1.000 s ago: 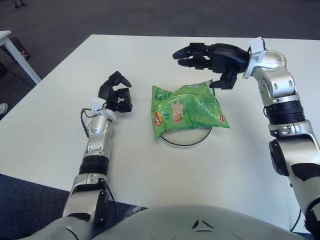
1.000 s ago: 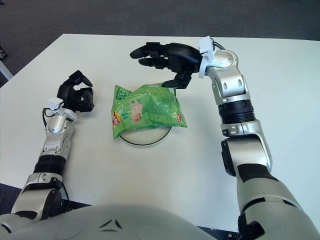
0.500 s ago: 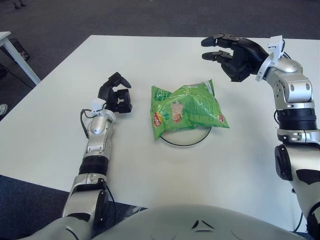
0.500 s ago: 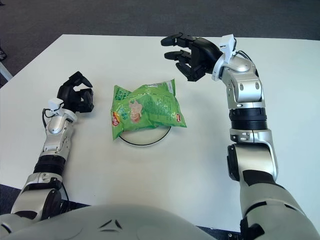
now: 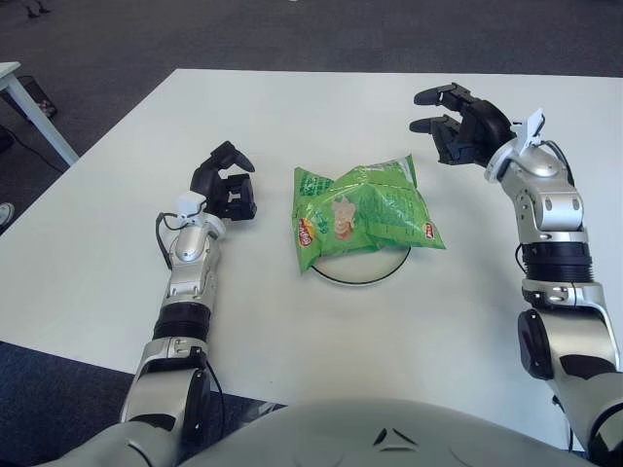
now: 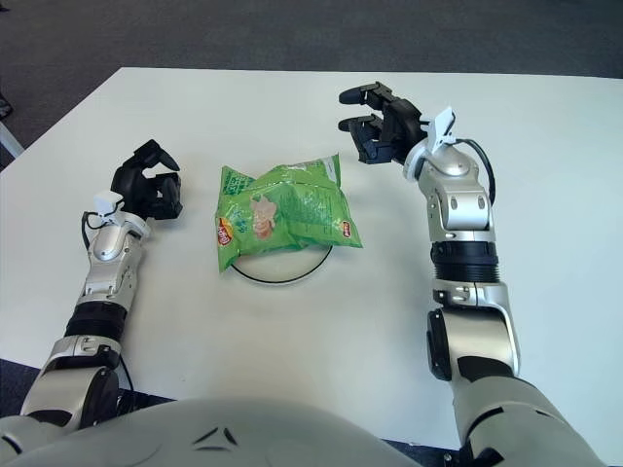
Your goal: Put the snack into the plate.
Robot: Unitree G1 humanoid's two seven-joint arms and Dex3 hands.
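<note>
The white bench (image 5: 117, 243) carried everything. Near its middle lay the green snack (image 5: 364, 209), resting on the plate (image 5: 362, 269) and overhanging its far and right rim. The right hand (image 5: 458, 125) hovered toward the far right corner, fingers spread, holding nothing, well apart from the bag. The left hand (image 5: 225, 183) sat toward the left edge, fingers curled on nothing. The task looked done; retreating well likely meant lifting clear without brushing the bag's raised corner.
</note>
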